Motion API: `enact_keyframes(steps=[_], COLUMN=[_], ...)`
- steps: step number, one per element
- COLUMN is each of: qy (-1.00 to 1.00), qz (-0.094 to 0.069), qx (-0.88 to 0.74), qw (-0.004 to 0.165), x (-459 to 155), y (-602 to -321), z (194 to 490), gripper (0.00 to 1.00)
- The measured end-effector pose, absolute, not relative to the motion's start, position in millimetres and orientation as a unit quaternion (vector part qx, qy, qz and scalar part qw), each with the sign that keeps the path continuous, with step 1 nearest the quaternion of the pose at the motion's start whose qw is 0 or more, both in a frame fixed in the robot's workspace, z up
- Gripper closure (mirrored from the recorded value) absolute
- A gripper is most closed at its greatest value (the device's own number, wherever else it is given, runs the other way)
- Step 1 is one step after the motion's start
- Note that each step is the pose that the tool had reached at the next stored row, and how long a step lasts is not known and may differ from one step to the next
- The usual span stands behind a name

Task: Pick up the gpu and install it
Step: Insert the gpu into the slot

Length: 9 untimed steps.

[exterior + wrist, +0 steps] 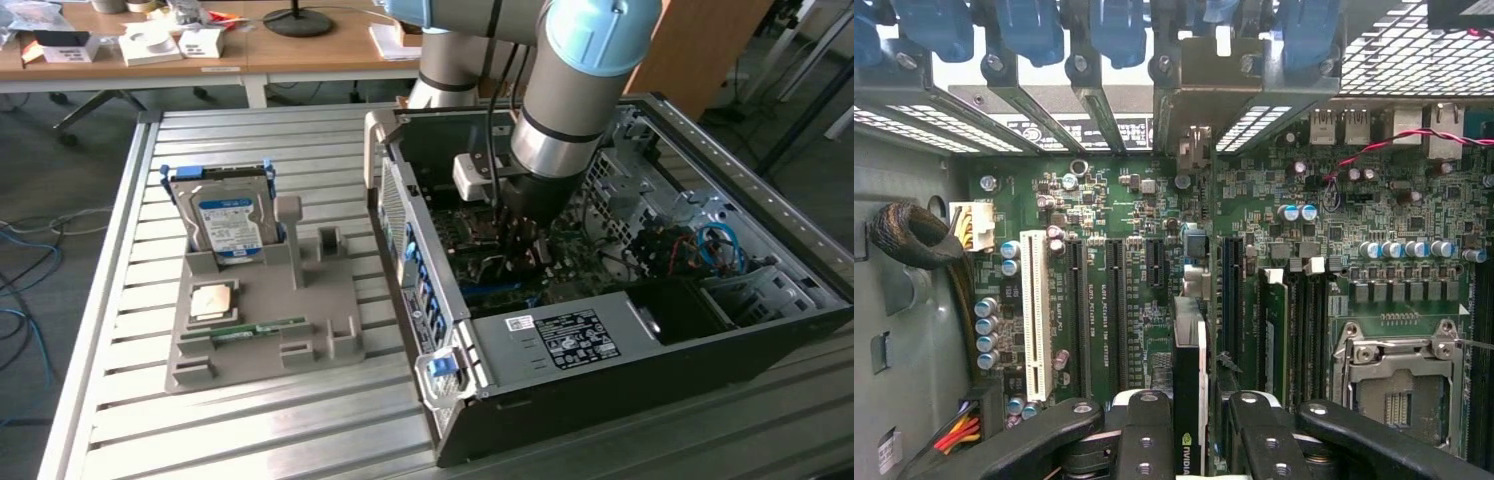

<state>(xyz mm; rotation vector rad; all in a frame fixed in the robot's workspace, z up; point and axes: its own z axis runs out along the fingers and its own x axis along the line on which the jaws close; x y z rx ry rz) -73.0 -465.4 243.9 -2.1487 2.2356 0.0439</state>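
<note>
Green motherboard (pixel 1104 200): lay directly beneath the gripper (pixel 1192 425), forming the floor of the open computer case (pixel 747 200), which rested on its side on the slatted counter (pixel 267 420).
Grip: two black fingers (pixel 1144 435) were clamped from either side on a thin card seen edge-on; jaws partly closed, nothing loose.
Task card: the gpu (pixel 1190 350) stood on edge between those fingers, dark, with a pale stripe and a logo close to the grip.
Long axis: ran straight out from the gripper toward the rear wall of the case, parallel to the long black slots (pixel 1079 310) just beside it.
Bracket end: silvery metal bracket (pixel 1194 150) at the end far from the gripper, near the row of rear openings.
Seating: judged lined up over the board between the black slots and the memory slots (pixel 1294 330). The lower edge was hidden, so contact couldn't be told.
Arm: single arm, reaching down into the case.
Outside the case: hard drive (pixel 227 220) and memory stick (pixel 260 330) sat in a grey holder (pixel 314 350), well apart from the gripper.
</note>
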Motion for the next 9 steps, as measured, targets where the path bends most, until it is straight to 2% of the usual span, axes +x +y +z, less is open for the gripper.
enact_keyframes(steps=[9], qy=[0.721], qz=[0.014], qx=[-0.693], qw=[0.02], x=[-73.0], y=[-465.4], z=[243.9], gripper=[0.74])
